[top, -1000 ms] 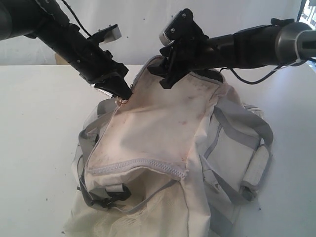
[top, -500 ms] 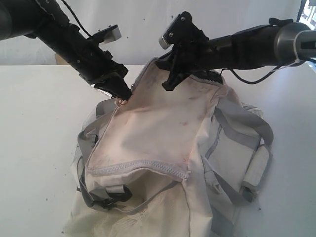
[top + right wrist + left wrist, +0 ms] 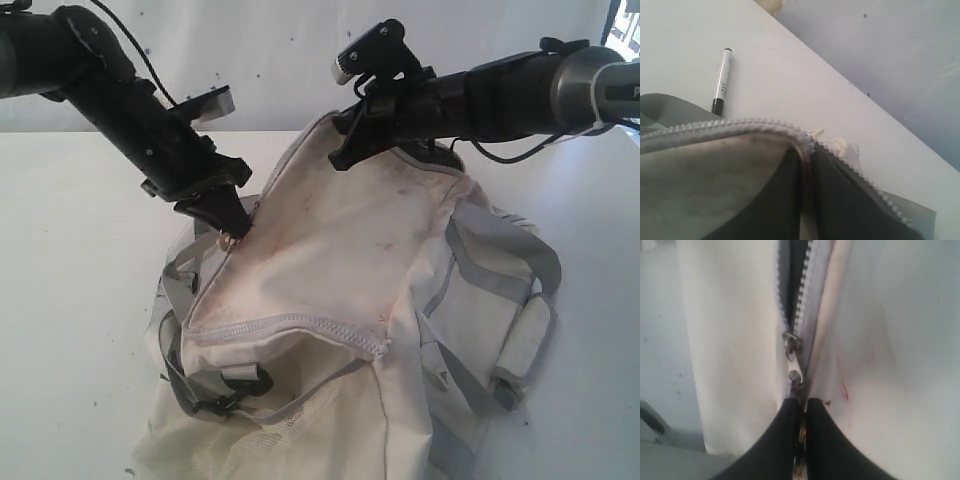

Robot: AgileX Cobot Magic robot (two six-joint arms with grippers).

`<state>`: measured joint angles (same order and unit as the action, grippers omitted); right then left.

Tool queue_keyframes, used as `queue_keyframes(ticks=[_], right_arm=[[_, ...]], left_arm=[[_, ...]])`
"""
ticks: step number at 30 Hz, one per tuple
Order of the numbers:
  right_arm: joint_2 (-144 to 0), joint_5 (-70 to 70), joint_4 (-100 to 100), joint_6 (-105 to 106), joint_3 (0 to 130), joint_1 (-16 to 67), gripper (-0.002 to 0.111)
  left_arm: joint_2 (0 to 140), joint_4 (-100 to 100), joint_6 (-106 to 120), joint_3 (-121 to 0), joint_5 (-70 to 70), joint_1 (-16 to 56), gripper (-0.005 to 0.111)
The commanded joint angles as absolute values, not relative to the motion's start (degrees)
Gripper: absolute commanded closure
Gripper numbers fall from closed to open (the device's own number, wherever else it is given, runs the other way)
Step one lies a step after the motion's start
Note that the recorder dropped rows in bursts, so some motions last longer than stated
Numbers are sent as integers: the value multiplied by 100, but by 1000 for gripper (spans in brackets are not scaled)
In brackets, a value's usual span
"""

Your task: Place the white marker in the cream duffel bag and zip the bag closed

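Note:
The cream duffel bag (image 3: pixel 330 250) lies slumped on the white table (image 3: pixel 70 260), its stained top flap pulled taut between both grippers. My left gripper (image 3: pixel 228 235) is shut on the metal zipper pull (image 3: pixel 795 376), just below the slider (image 3: pixel 791 342); beyond the slider the zipper stands open. My right gripper (image 3: pixel 342 150) is shut on the bag's zipper edge (image 3: pixel 740 124) at the flap's far corner. The white marker (image 3: pixel 722 82) with its black cap lies on the table outside the bag, seen only in the right wrist view; in the exterior view it is hidden.
Grey straps (image 3: pixel 505 250) and a padded handle (image 3: pixel 525 345) drape over the bag's right side. A black buckle (image 3: pixel 240 385) sits at the bag's near left. A white wall (image 3: pixel 270 50) stands behind the table.
My left gripper has moved down and to the left with the zipper pull. The right gripper has closed on the zipper edge and shifted only slightly, and the flap is stretched tighter.

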<state>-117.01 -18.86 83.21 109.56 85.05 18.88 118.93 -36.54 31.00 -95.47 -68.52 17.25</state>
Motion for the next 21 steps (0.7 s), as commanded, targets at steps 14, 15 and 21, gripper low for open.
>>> queue_keyframes(ticks=[14, 15, 21], right_arm=[[-11667, -1279, 8409, 10622, 8545, 1827, 108], [-11667, -1279, 8407, 10585, 8545, 1827, 108], [-11667, -1259, 8407, 10357, 8545, 1827, 108]], left_arm=[[9961, -3590, 3173, -6807, -6996, 1742, 107], [9867, -3590, 3173, -6648, -6996, 1742, 107], [9530, -3758, 3319, -5952, -6996, 1742, 107]])
